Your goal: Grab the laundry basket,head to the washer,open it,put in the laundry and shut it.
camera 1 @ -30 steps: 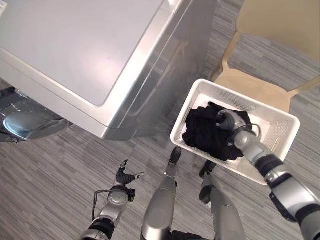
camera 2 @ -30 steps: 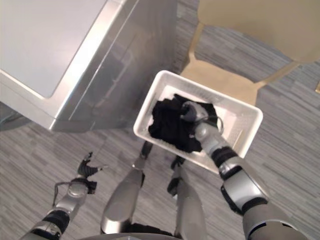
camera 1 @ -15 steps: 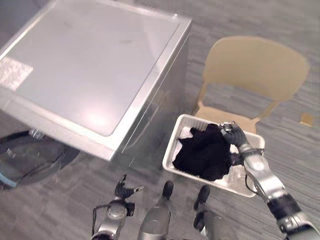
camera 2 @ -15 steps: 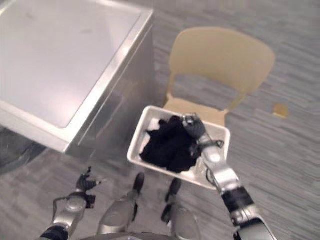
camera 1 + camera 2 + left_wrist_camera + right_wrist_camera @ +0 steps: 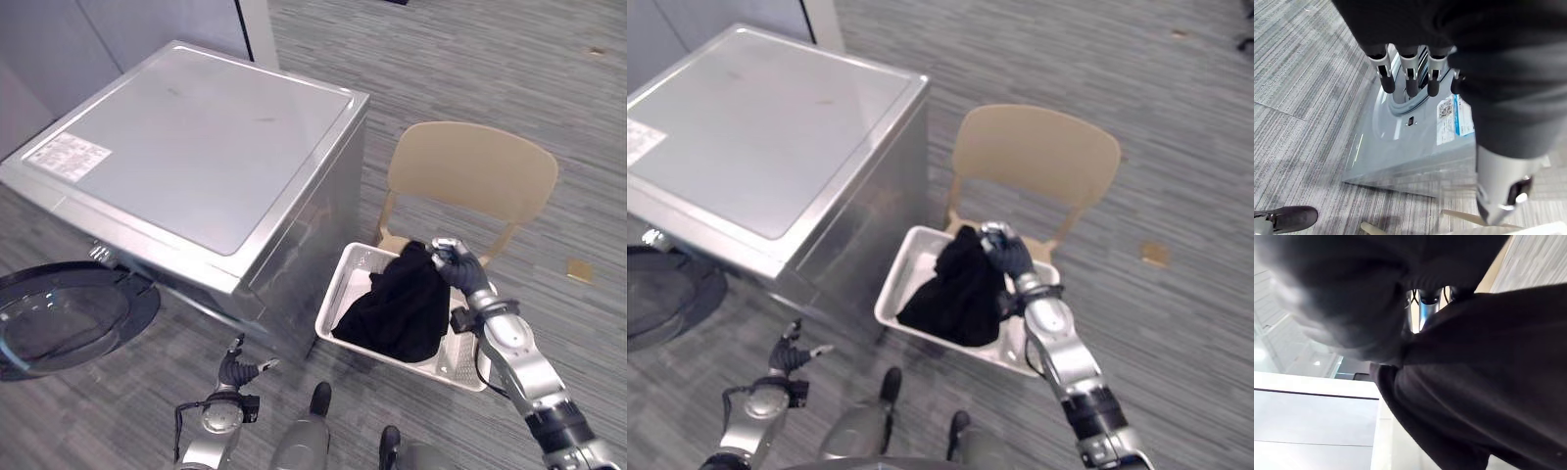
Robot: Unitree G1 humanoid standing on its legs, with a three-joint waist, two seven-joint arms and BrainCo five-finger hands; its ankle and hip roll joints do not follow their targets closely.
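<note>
My right hand (image 5: 458, 266) is curled round the top of the black laundry (image 5: 397, 308), pinching a bunch of the dark cloth at its peak so that the cloth hangs down from the fingers in a cone, its lower part resting inside the white laundry basket (image 5: 345, 277). In the right wrist view the black cloth (image 5: 1484, 377) drapes across almost everything past the hand, with silver fingers just showing where they close on it. The basket sits on the seat of a tan chair, just beside the side wall of the silver washer (image 5: 196, 157), and I see the chair's backrest behind the basket's far rim. The washer's round door (image 5: 64, 318) is swung open at its front, lying low and well away from the basket on the far side of the machine. My left hand (image 5: 238, 370) hangs low near the floor, in front of the washer's near corner, holding nothing; in the left wrist view its fingers (image 5: 1408, 78) are straight and relaxed, pointing toward the washer's front panel (image 5: 1415, 137).
</note>
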